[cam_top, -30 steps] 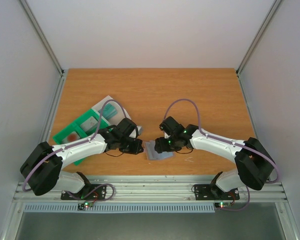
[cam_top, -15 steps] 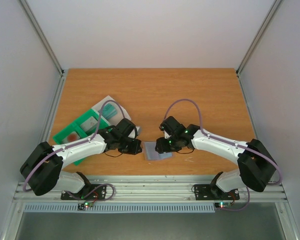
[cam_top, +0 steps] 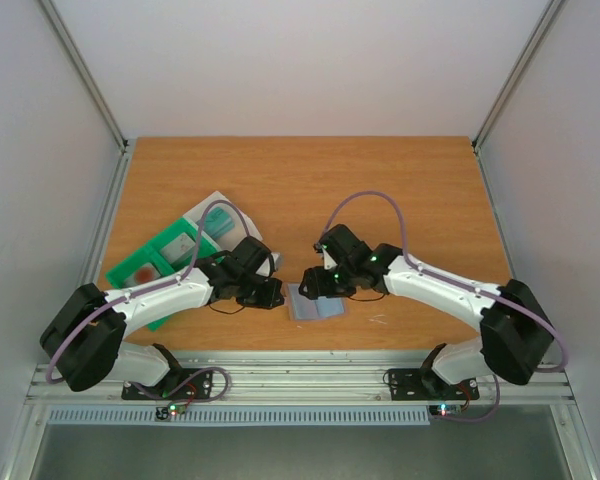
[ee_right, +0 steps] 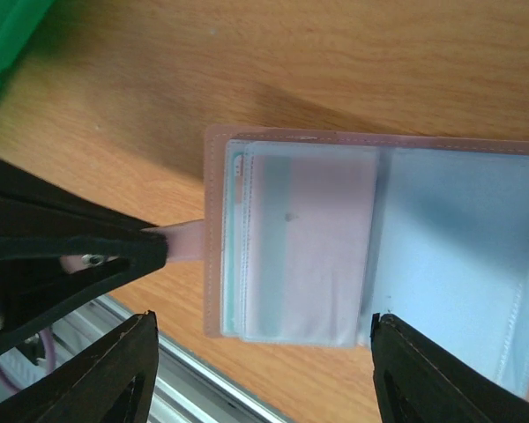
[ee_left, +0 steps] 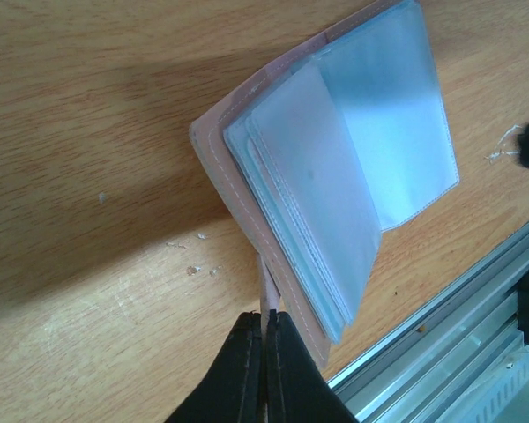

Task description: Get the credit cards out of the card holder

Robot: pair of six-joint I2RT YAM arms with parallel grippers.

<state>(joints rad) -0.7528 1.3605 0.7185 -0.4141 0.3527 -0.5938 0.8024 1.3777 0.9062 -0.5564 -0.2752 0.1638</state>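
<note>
The card holder (cam_top: 316, 304) lies open like a booklet near the table's front edge, with a pale pinkish-grey cover and clear sleeves. It also shows in the left wrist view (ee_left: 335, 167) and the right wrist view (ee_right: 300, 247). Teal edges of the credit cards (ee_right: 235, 264) show inside the stacked sleeves; the cards are mostly hidden. My left gripper (cam_top: 278, 296) (ee_left: 266, 319) is shut on the holder's small strap tab (ee_right: 183, 242) at its left edge. My right gripper (cam_top: 316, 284) (ee_right: 263, 324) is open, just above the holder, its jaws spanning the left stack of sleeves.
A green compartment tray (cam_top: 150, 268) lies at the left under my left arm, with a pale sheet or box (cam_top: 216, 214) behind it. The aluminium rail (cam_top: 300, 372) runs along the near edge, close to the holder (ee_left: 458, 326).
My right gripper has moved left and now sits over the holder's left half. The holder has shifted slightly left. The left gripper has barely moved.
</note>
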